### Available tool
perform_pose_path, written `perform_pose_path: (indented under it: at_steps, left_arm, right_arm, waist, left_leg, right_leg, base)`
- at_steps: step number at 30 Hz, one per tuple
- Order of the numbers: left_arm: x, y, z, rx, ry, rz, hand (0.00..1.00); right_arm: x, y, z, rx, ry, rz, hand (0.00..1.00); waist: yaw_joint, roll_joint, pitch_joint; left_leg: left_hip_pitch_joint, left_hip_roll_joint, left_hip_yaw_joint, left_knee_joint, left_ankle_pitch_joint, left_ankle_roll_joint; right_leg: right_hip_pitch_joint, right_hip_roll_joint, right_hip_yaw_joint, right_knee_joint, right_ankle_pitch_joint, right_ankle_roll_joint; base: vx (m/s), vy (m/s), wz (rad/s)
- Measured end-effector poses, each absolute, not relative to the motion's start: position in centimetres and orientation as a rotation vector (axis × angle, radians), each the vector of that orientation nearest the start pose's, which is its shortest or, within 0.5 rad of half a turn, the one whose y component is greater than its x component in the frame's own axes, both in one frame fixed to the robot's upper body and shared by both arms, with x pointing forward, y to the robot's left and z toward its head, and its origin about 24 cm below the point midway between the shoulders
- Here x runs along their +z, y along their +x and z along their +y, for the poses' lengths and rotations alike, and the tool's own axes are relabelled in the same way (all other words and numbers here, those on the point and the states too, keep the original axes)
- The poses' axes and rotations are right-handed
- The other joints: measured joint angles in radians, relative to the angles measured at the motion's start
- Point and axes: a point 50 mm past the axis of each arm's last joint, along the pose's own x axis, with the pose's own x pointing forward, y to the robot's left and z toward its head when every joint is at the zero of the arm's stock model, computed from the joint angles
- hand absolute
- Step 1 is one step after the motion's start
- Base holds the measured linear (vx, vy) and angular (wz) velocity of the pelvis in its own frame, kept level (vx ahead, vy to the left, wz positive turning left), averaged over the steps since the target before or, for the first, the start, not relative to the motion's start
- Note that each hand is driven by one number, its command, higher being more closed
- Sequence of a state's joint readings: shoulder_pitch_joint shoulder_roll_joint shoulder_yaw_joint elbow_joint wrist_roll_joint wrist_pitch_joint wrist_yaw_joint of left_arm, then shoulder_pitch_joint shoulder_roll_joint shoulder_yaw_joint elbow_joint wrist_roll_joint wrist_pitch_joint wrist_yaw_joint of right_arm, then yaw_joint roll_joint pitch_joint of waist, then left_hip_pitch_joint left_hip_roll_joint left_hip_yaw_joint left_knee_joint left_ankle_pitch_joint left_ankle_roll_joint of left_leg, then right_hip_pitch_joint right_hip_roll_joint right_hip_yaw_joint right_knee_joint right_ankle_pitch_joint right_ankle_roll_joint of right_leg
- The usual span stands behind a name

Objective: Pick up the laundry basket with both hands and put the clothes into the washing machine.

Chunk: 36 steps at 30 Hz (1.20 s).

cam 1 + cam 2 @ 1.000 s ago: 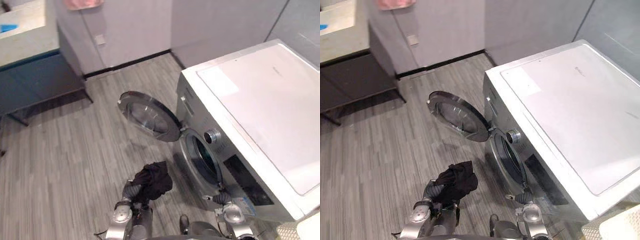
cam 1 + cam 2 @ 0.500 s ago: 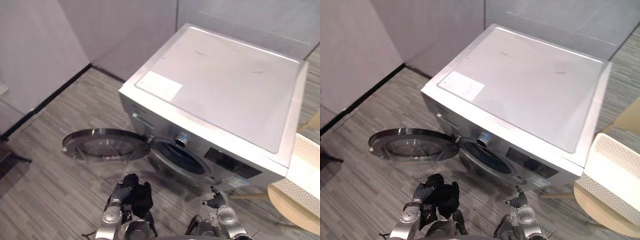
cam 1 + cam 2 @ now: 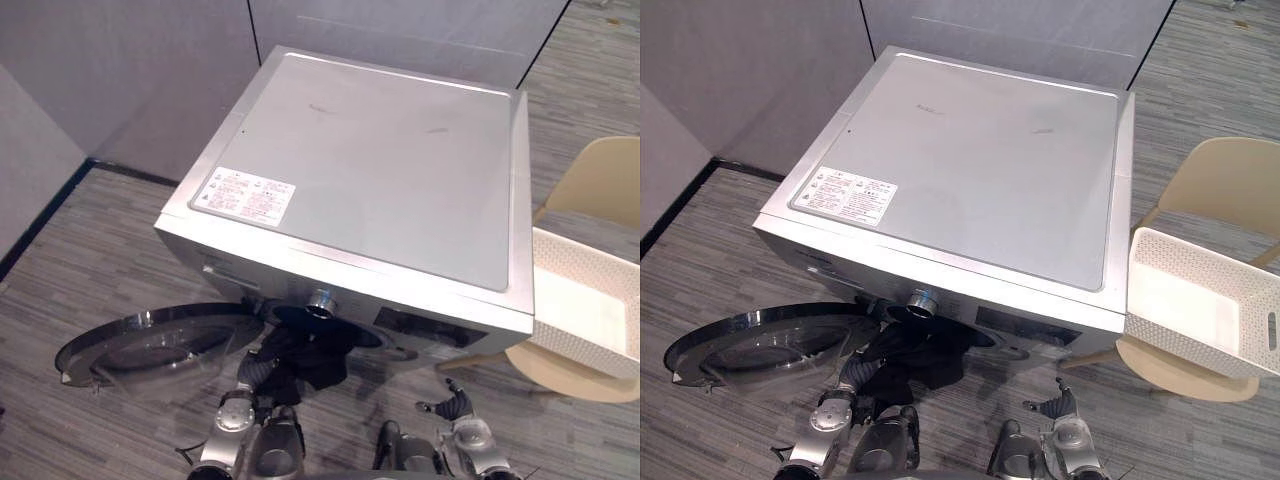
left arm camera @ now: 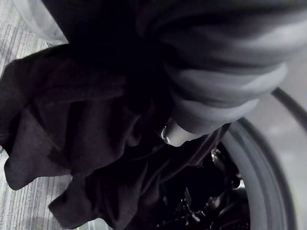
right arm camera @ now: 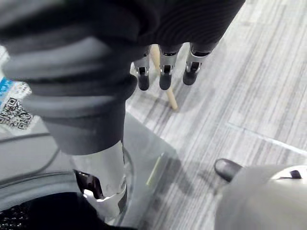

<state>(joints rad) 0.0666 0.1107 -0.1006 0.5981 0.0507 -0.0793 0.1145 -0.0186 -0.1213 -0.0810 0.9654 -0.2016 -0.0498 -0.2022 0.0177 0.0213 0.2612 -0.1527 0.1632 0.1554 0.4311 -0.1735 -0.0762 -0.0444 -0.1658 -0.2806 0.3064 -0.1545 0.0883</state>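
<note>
Black garment covers the left hand at the washing machine's drum mouth; its grip cannot be told. Near right, the right hand hangs slack, empty.

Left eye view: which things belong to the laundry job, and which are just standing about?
Job: washing machine, its open door, dark garment in left hand at the drum mouth, open right hand, white laundry basket.
Standing about: beige chair under the basket, wall panels.
</note>
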Motion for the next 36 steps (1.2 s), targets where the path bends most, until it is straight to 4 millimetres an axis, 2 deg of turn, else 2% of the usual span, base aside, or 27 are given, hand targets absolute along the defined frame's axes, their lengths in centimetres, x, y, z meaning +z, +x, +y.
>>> perform_pose_path:
  at_steps: [1,4,5,9,11,13,16,18,19,21,24,25,27,29,31,33,34,35,36]
  left_arm:
    - [-9.4,18.8,17.2,0.030,0.217,0.579,1.00]
    - [-8.6,19.7,17.1,0.031,0.217,0.537,1.00]
    - [-7.6,20.6,17.1,0.043,0.220,0.482,1.00]
    - [-5.0,22.7,16.6,0.064,0.190,0.356,1.00]
    - [-4.2,23.1,16.0,0.086,0.138,0.317,1.00]
    - [-3.2,23.6,15.4,0.104,0.065,0.273,1.00]
    - [-0.5,25.1,14.2,0.121,-0.072,0.162,1.00]
    - [2.9,27.0,12.9,0.104,-0.156,0.034,1.00]
    - [4.1,27.6,12.5,0.094,-0.177,-0.012,1.00]
    - [8.1,29.3,11.1,0.061,-0.236,-0.152,1.00]
    - [12.6,30.6,9.4,0.012,-0.254,-0.300,1.00]
    - [15.0,31.2,8.6,-0.012,-0.263,-0.381,1.00]
    - [18.3,31.7,7.9,-0.027,-0.275,-0.484,1.00]
    - [21.9,32.2,7.5,-0.024,-0.276,-0.594,1.00]
    - [24.0,32.6,7.5,-0.015,-0.271,-0.652,1.00]
    - [27.7,33.6,8.4,0.043,-0.239,-0.741,1.00]
    - [28.2,33.8,8.6,0.050,-0.233,-0.752,1.00]
    - [29.9,34.1,9.2,0.081,-0.210,-0.789,1.00]
    - [31.7,34.5,9.9,0.111,-0.174,-0.830,1.00]
  right_arm:
    - [-13.3,15.6,-21.4,-0.217,-0.346,0.872,0.00]
    - [-13.1,16.1,-21.6,-0.229,-0.351,0.857,0.00]
    - [-12.7,16.8,-21.6,-0.243,-0.337,0.830,0.00]
    - [-11.2,18.6,-22.0,-0.278,-0.319,0.738,0.00]
    - [-10.4,19.4,-22.4,-0.320,-0.302,0.691,0.00]
    - [-9.3,20.6,-22.7,-0.358,-0.280,0.633,0.00]
    - [-7.0,22.7,-22.9,-0.411,-0.233,0.513,0.00]
    - [-4.9,24.5,-22.5,-0.430,-0.183,0.403,0.00]
    - [-4.2,25.0,-22.3,-0.433,-0.166,0.363,0.00]
    - [-2.0,26.7,-22.1,-0.432,-0.156,0.262,0.00]
    - [-0.5,27.3,-22.4,-0.448,-0.162,0.194,0.00]
    - [0.1,27.4,-22.8,-0.462,-0.164,0.166,0.00]
    - [0.9,27.6,-23.1,-0.469,-0.160,0.131,0.00]
    - [1.7,27.9,-22.8,-0.464,-0.140,0.085,0.00]
    - [2.0,28.0,-22.6,-0.462,-0.131,0.065,0.00]
    - [2.6,28.2,-22.0,-0.452,-0.109,0.026,0.00]
    - [2.7,28.2,-21.9,-0.451,-0.106,0.021,0.00]
    - [2.9,28.3,-21.6,-0.447,-0.090,0.004,0.00]
    - [3.0,28.4,-21.3,-0.443,-0.078,-0.004,0.00]
  waist:
    - [-0.002,0.000,0.003]
    - [-0.005,0.007,0.039]
    - [-0.005,-0.006,0.065]
    - [-0.004,-0.034,0.136]
    - [0.001,-0.037,0.159]
    - [0.002,-0.040,0.175]
    - [0.008,-0.046,0.188]
    - [0.026,-0.053,0.201]
    - [0.029,-0.053,0.202]
    - [0.028,-0.060,0.205]
    - [0.022,-0.060,0.205]
    - [0.020,-0.061,0.205]
    - [0.007,-0.062,0.204]
    - [-0.015,-0.066,0.202]
    - [-0.021,-0.068,0.201]
    - [-0.039,-0.076,0.197]
    - [-0.042,-0.076,0.198]
    - [-0.053,-0.079,0.197]
    - [-0.063,-0.094,0.187]
  left_leg:
    - [-0.007,-0.003,0.011,0.042,-0.028,0.003]
    - [-0.065,0.017,0.008,0.149,-0.090,0.012]
    - [-0.133,0.023,0.004,0.227,-0.132,0.016]
    - [-0.328,0.034,-0.046,0.491,-0.240,0.029]
    - [-0.422,0.042,-0.068,0.611,-0.286,0.035]
    - [-0.536,0.046,-0.084,0.709,-0.308,0.038]
    - [-0.740,0.045,-0.112,0.841,-0.316,0.050]
    - [-0.892,0.046,-0.129,0.930,-0.317,0.051]
    - [-0.938,0.045,-0.134,0.955,-0.318,0.052]
    - [-1.054,0.045,-0.148,1.017,-0.317,0.052]
    - [-1.134,0.046,-0.156,1.061,-0.310,0.052]
    - [-1.166,0.048,-0.157,1.077,-0.310,0.051]
    - [-1.200,0.053,-0.157,1.100,-0.309,0.050]
    - [-1.234,0.069,-0.159,1.125,-0.312,0.047]
    - [-1.249,0.083,-0.158,1.137,-0.312,0.047]
    - [-1.271,0.102,-0.158,1.152,-0.313,0.045]
    - [-1.274,0.104,-0.158,1.153,-0.313,0.045]
    - [-1.284,0.114,-0.160,1.160,-0.313,0.045]
    - [-1.298,0.122,-0.161,1.163,-0.312,0.043]
  right_leg:
    - [-0.027,-0.011,0.023,0.061,-0.038,0.008]
    - [-0.105,-0.016,0.044,0.196,-0.090,0.007]
    - [-0.190,-0.034,0.060,0.312,-0.142,0.007]
    - [-0.373,-0.090,0.073,0.606,-0.266,0.005]
    - [-0.460,-0.110,0.085,0.726,-0.314,-0.001]
    - [-0.561,-0.123,0.092,0.826,-0.344,-0.009]
    - [-0.752,-0.150,0.103,0.971,-0.377,-0.020]
    - [-0.904,-0.159,0.124,1.074,-0.394,-0.022]
    - [-0.949,-0.164,0.127,1.105,-0.400,-0.027]
    - [-1.068,-0.167,0.145,1.178,-0.411,-0.034]
    - [-1.152,-0.166,0.157,1.228,-0.415,-0.039]
    - [-1.189,-0.163,0.165,1.245,-0.415,-0.040]
    - [-1.230,-0.156,0.178,1.268,-0.415,-0.040]
    - [-1.269,-0.139,0.187,1.286,-0.414,-0.041]
    - [-1.289,-0.127,0.192,1.296,-0.412,-0.045]
    - [-1.322,-0.109,0.199,1.310,-0.407,-0.054]
    - [-1.325,-0.108,0.198,1.311,-0.406,-0.055]
    - [-1.335,-0.097,0.197,1.314,-0.404,-0.060]
    - [-1.358,-0.088,0.201,1.316,-0.396,-0.069]
  base:
    - [-0.06,0.045,-0.29]
    - [-0.16,-0.003,-0.15]
    - [-0.21,-0.021,0.00]
    - [-0.23,-0.030,0.21]
    - [-0.19,-0.005,0.15]
    - [-0.20,0.012,0.13]
    - [-0.14,0.004,0.14]
    - [-0.12,-0.032,0.06]
    - [-0.12,-0.059,0.05]
    - [-0.08,-0.074,0.01]
    - [-0.04,-0.055,-0.05]
    - [-0.03,-0.039,-0.09]
    - [-0.03,-0.046,-0.16]
    - [-0.03,-0.061,-0.22]
    - [-0.03,-0.063,-0.18]
    - [-0.05,-0.081,-0.23]
    - [-0.05,-0.073,-0.23]
    - [-0.04,-0.069,-0.22]
    - [-0.04,-0.084,-0.25]
